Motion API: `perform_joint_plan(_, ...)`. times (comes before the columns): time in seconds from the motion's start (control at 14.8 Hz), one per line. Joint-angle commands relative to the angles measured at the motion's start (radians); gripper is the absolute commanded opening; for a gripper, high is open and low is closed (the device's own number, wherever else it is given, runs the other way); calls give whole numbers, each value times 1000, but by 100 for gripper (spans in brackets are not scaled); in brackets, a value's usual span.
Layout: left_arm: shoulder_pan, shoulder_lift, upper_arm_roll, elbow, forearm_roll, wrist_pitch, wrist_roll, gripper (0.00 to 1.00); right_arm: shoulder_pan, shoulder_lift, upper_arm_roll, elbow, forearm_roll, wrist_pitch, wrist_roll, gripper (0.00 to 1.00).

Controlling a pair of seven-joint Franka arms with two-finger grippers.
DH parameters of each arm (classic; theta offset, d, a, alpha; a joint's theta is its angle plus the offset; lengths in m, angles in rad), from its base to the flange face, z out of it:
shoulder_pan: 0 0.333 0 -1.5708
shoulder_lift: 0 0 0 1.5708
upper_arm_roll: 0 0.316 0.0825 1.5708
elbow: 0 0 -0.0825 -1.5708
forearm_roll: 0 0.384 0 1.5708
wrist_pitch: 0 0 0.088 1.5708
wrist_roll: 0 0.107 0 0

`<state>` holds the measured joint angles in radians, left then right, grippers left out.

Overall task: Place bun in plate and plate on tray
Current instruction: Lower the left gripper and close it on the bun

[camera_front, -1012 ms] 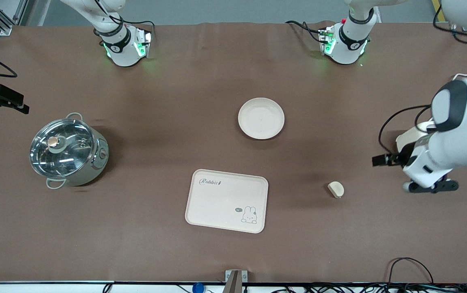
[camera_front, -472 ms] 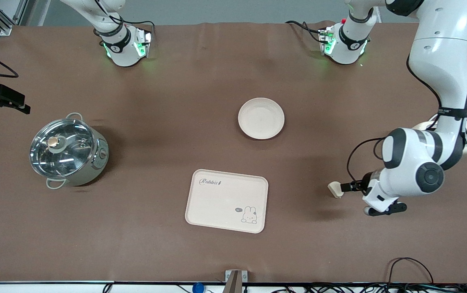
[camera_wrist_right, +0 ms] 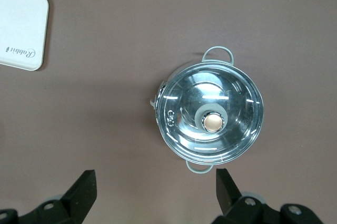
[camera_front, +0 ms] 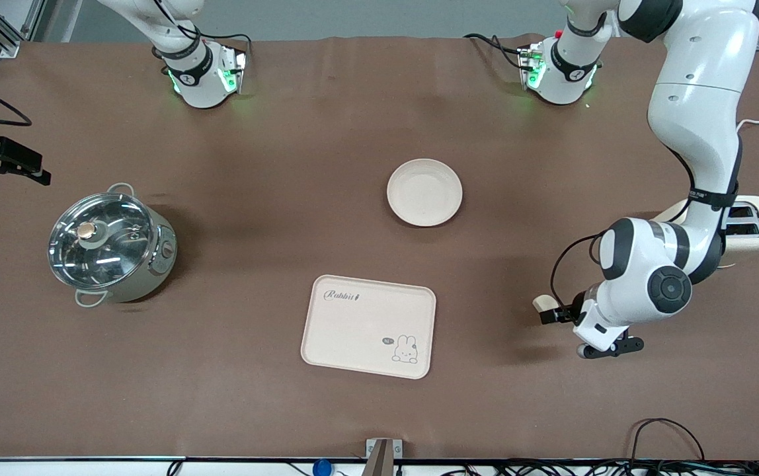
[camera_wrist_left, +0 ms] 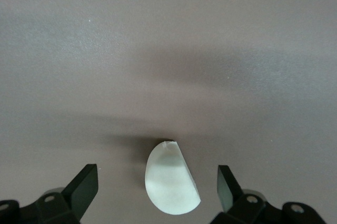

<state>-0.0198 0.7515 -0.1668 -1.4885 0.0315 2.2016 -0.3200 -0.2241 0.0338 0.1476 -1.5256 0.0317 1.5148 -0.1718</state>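
The bun lies on the brown table toward the left arm's end. My left gripper is low over it, open. In the left wrist view the bun stands between the two fingers of the left gripper, apart from both. The plate sits empty at mid-table, farther from the front camera than the tray, which is also empty. My right gripper waits open, high over the right arm's end of the table; it shows open in the right wrist view, where a corner of the tray shows too.
A steel pot with a glass lid stands toward the right arm's end and also shows in the right wrist view. A white toaster stands at the left arm's end, beside the left arm.
The left arm has swung in from the table's end and brought its open gripper down above the bun. The bun, plate and tray have not moved.
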Motion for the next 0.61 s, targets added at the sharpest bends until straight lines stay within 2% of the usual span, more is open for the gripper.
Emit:
perform_joint_plan(0.0, -11, 6, -2, 4, 22, 6, -69, 100, -1, 2, 7, 10, -6, -5, -6, 100)
perform_joint_plan(0.54, -46, 26, -2, -64, 22, 63, -87, 100, 2, 0, 7, 8, -4, -13, -5, 100)
